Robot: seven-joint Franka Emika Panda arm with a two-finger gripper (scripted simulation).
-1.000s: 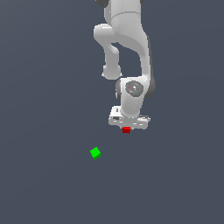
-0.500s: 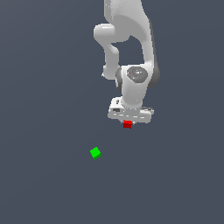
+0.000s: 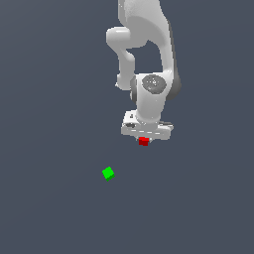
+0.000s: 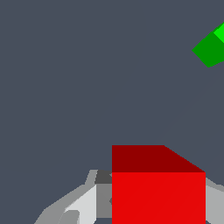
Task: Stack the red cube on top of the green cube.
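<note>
The red cube (image 3: 144,142) hangs just under the white hand of the arm, held between the fingers of my gripper (image 3: 144,141), which is shut on it. In the wrist view the red cube (image 4: 157,188) fills the near part of the picture with a grey finger (image 4: 85,203) beside it. The green cube (image 3: 108,173) lies on the dark floor, toward the exterior view's left and lower than the held cube, well apart from it. The wrist view shows only part of the green cube (image 4: 211,48), at the picture's edge.
The white arm (image 3: 149,59) reaches down from the top of the exterior view. Around both cubes there is only plain dark grey floor (image 3: 59,99).
The arm's hand has risen slightly, taking the red cube up with it. The green cube has stayed where it was.
</note>
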